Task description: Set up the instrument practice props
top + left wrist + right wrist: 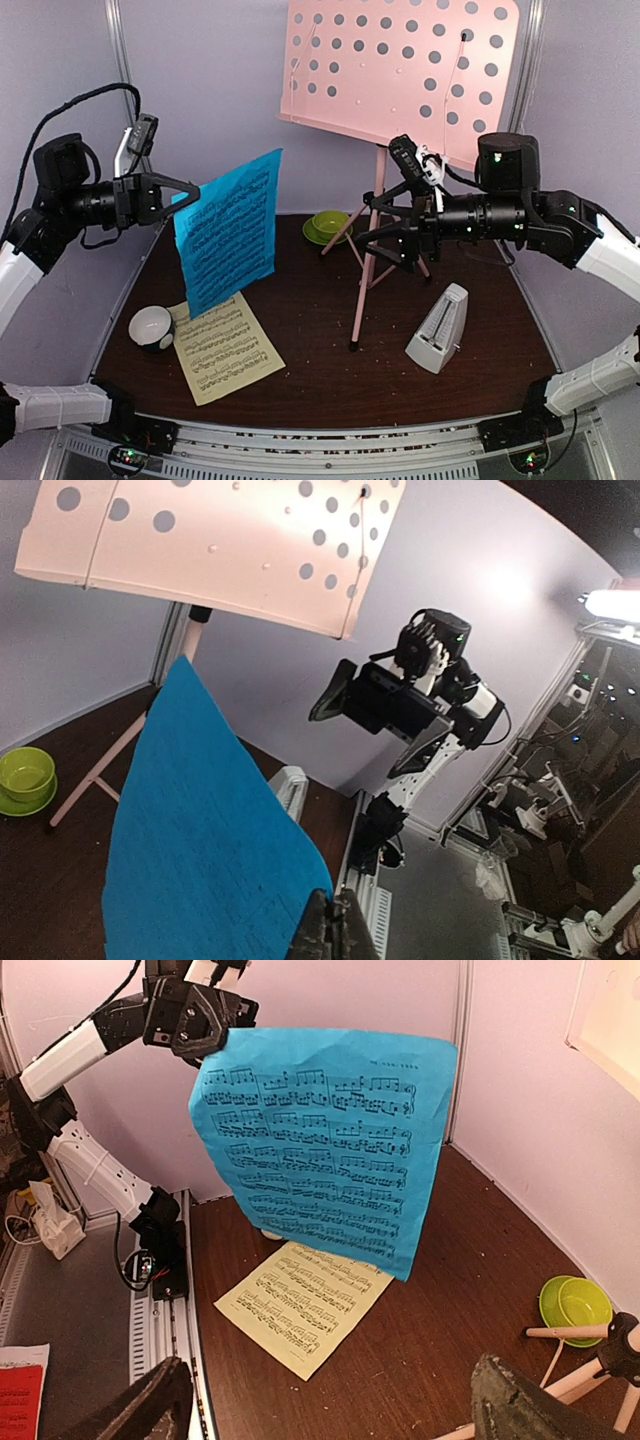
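Nearest, the pale-yellow page is laid flat on the dark, specked table, metronome stood at right; the blue page is held aloft, pinched by the left gripper, the right gripper spread wide w/ nothing held. At rear the pink music stand is erected, desk bare, so both pages are judged outstanding; pale lilac walls behind

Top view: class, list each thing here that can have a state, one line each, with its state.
blue page, held up off the table
yellow page, flat on the table
music stand, upright, nothing on it
metronome, upright
bowl, upright
left gripper, shut on the blue page
right gripper, open, empty
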`<state>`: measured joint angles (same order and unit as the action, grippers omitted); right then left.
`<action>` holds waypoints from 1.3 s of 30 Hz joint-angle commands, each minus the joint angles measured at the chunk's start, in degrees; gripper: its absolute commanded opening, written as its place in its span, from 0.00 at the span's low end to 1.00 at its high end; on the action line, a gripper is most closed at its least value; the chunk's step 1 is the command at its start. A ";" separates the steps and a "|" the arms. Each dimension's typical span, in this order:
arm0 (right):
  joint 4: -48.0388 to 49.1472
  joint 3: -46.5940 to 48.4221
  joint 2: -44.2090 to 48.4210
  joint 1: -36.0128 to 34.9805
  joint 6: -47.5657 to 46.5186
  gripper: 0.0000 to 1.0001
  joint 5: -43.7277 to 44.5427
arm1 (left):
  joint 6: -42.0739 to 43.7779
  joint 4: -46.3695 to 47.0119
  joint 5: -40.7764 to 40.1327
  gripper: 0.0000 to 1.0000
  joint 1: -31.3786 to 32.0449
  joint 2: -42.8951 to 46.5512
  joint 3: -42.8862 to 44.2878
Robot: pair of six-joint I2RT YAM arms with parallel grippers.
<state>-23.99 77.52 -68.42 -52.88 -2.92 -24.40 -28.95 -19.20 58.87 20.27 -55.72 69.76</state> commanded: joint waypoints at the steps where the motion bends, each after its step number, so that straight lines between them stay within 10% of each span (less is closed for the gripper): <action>1: -3.26 3.31 1.06 0.28 -2.59 0.97 -2.93 | -11.99 10.24 4.82 0.00 0.98 3.38 0.01; 29: 24.54 -2.98 -6.27 0.16 11.32 0.94 -17.32 | -20.49 20.87 8.79 0.00 12.31 0.16 9.50; 34: 29.11 -3.46 -7.23 -0.89 15.50 0.74 -20.49 | -19.04 21.10 6.50 0.00 12.25 1.34 8.48; 39: 29.74 -5.77 -5.51 -1.39 17.50 0.19 -21.38 | -18.72 22.88 1.50 0.00 12.25 2.16 7.38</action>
<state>2.24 73.38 -76.03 -53.71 11.42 -43.31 -48.31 -0.80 64.79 32.32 -54.52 77.52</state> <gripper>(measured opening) 0.446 0.009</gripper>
